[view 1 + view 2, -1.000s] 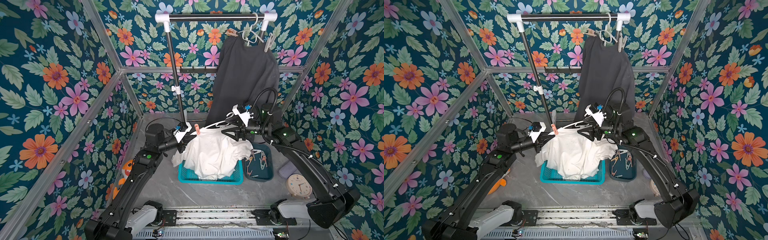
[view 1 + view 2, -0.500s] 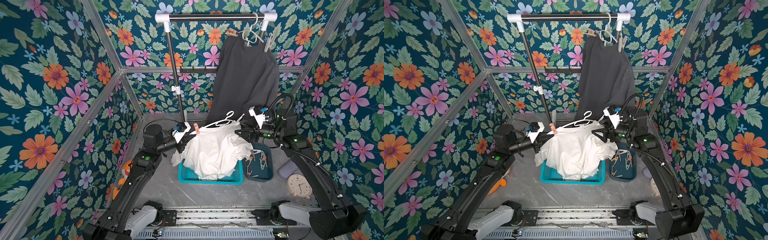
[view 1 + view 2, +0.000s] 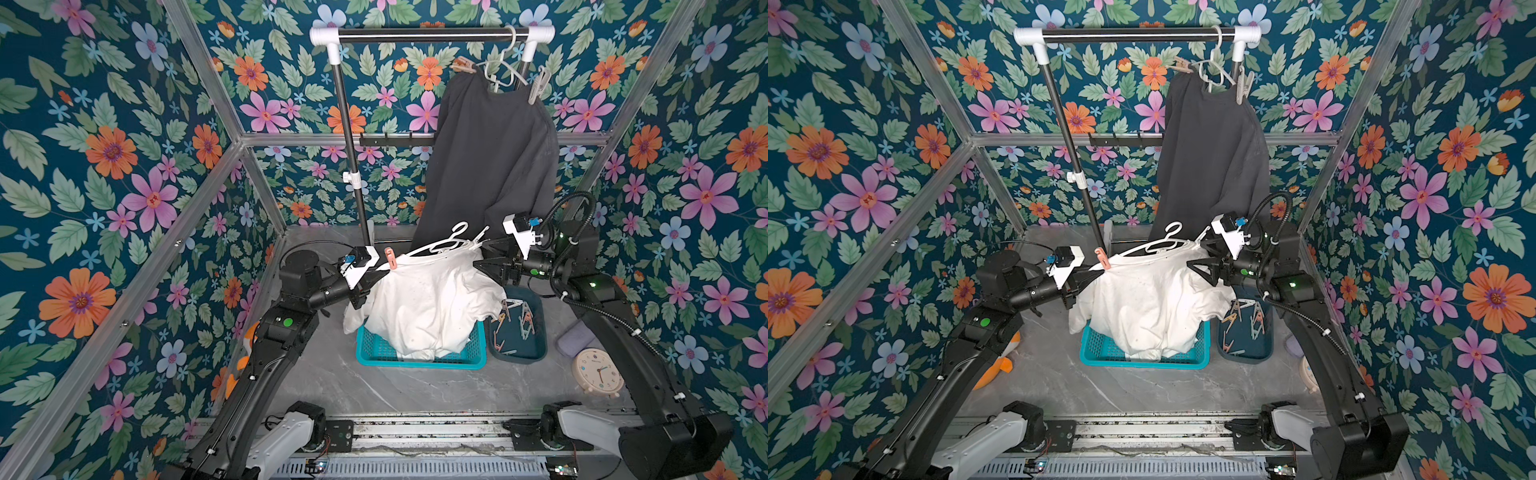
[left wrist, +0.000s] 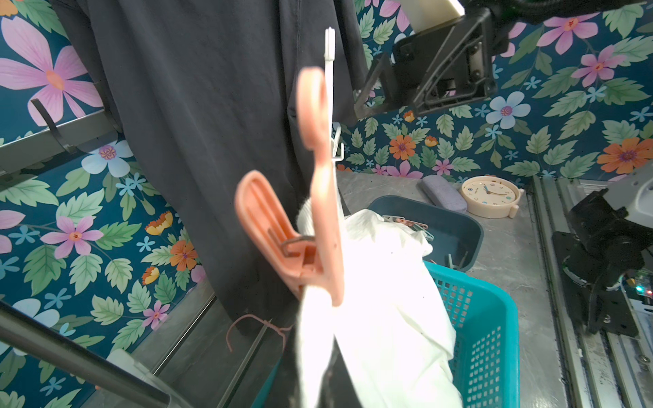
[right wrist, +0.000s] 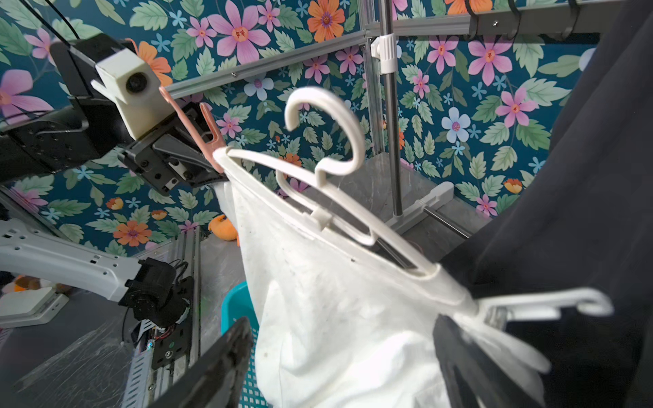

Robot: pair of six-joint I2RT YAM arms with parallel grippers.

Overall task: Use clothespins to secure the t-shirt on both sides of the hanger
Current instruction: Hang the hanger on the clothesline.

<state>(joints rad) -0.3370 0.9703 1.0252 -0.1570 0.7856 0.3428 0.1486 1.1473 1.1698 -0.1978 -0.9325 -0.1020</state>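
Note:
A white t-shirt (image 3: 428,299) (image 3: 1150,295) hangs on a white hanger (image 3: 457,232) (image 5: 339,116) above the basket. My left gripper (image 3: 380,274) (image 3: 1092,272) (image 4: 318,353) is shut on the t-shirt's shoulder at the hanger's left end. A pink clothespin (image 3: 390,257) (image 4: 318,212) (image 5: 198,120) is clipped there, just beyond the fingers. At the hanger's right end my right gripper (image 3: 482,254) (image 3: 1196,254) (image 5: 344,339) stands open, its jaws wide on either side of the shirt's shoulder. Loose clothespins (image 3: 519,316) (image 3: 1246,320) lie in a dark blue tray (image 3: 536,353).
A teal basket (image 3: 415,361) sits under the shirt. A black garment (image 3: 490,158) hangs pinned on the rack behind, next to the rack pole (image 3: 353,166). A clock (image 3: 598,372) and a grey case (image 3: 575,340) lie at the right; an orange toy (image 3: 1005,365) at the left.
My right gripper has drawn back from the hanger's middle towards its right end, staying open. The left gripper has kept its hold in place.

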